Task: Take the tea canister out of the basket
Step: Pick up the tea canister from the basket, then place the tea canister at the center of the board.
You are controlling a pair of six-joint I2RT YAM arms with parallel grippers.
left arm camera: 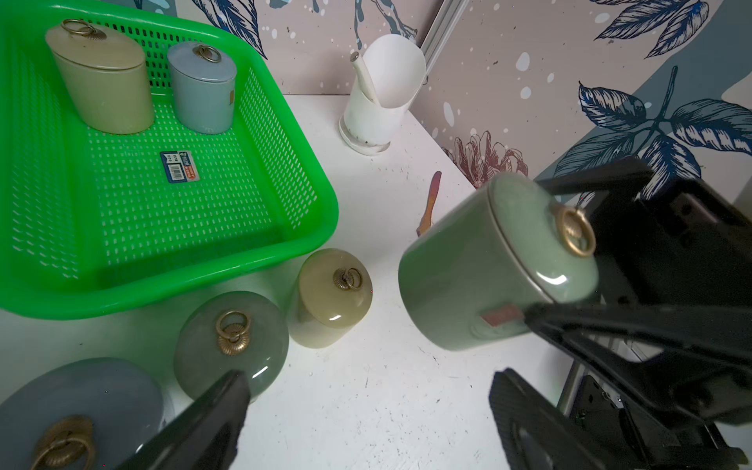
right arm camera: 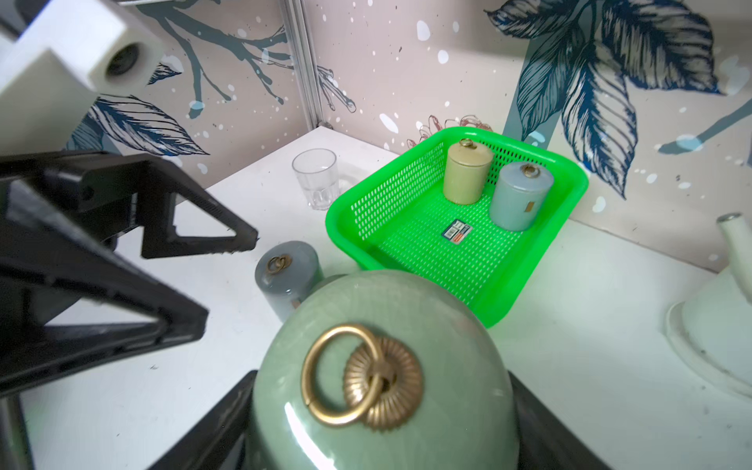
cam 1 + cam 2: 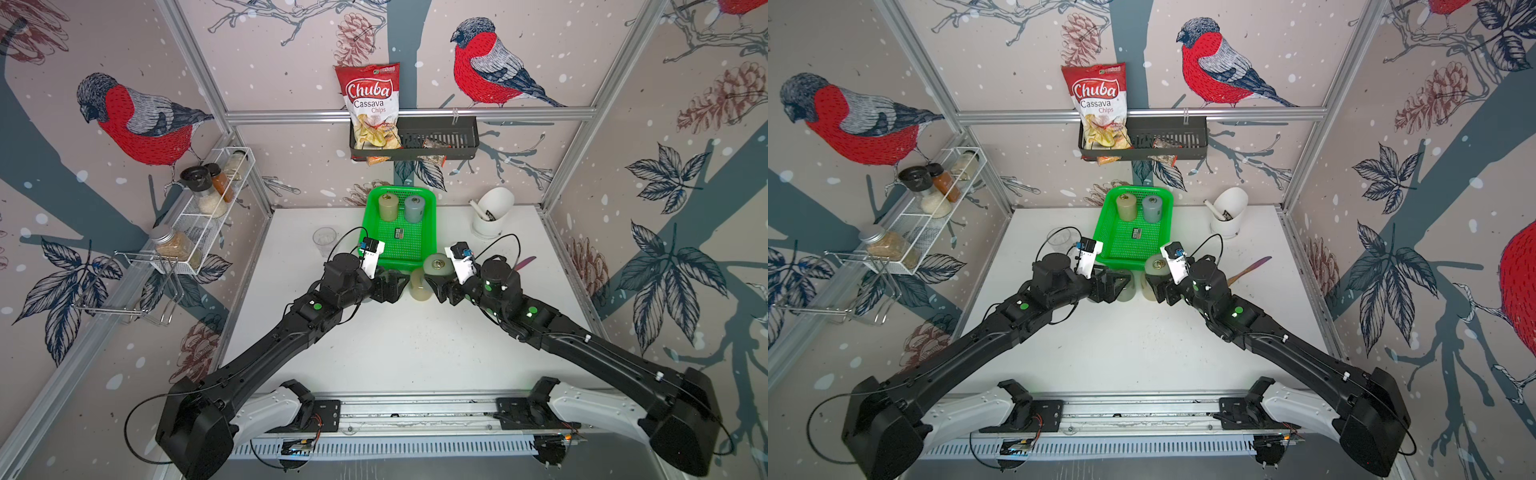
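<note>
Bimanual tabletop station, seen from the near edge. The right gripper (image 1: 537, 252) is clamped on the green tea canister (image 1: 468, 276), one black finger on each side of the body. The lid, with its brass ring, is tilted toward the near edge in both top views. The canister is outside the basket (image 3: 401, 261), raised above the white table (image 3: 407, 345) just off the basket's near right corner.

The left gripper (image 1: 370, 384) is spread wide and holds nothing. It hangs well above the table just near of the basket's near left corner.

Inside the basket, a beige canister (image 3: 387, 206) and a grey-blue canister (image 3: 413, 209) stand upright side by side against the far wall. A small dark label (image 3: 400, 233) lies on the mesh floor near the middle.

Three more canisters stand on the table just near of the basket: a second beige one (image 3: 419, 284) between the two grippers, a second green one (image 1: 232, 342), and a second grey-blue one (image 2: 287, 276) furthest left.

A clear glass (image 3: 324, 241) stands left of the basket, and a white utensil holder (image 3: 492, 216) stands at the far right.
</note>
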